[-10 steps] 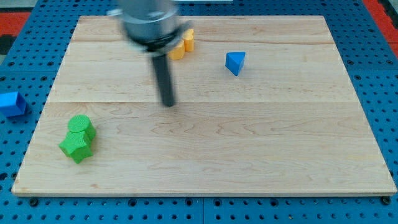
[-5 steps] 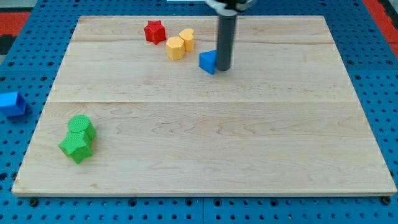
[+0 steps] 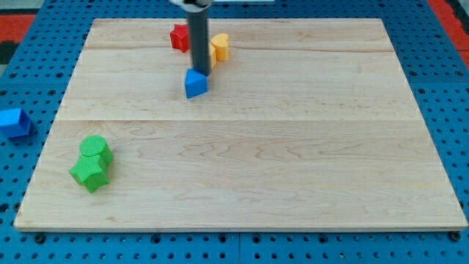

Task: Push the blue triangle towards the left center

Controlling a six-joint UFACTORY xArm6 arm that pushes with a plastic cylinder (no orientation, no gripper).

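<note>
This arm has no jaws, so there is nothing to open or close; it ends in a dark rod, and my tip (image 3: 198,72) stands at the upper edge of the blue triangle (image 3: 195,84), touching it or almost touching it. The blue triangle lies on the wooden desk (image 3: 293,169) in the upper half, a little left of the middle, and it is still well apart from the left center. Just behind the rod, toward the view's top, are the red block (image 3: 178,37) and the yellow blocks (image 3: 218,48), one partly hidden by the rod. To push well, I judge that my tip should come around to the triangle's right side and a little above, because the goal is to the view's left and somewhat lower. The contact should be near the middle of that face, otherwise the triangle can rotate and slip away. The green blocks (image 3: 92,163) sit near the lower left corner, below the goal area, so I would keep the path above them. A blue block (image 3: 13,122) lies off the desk at the left.
</note>
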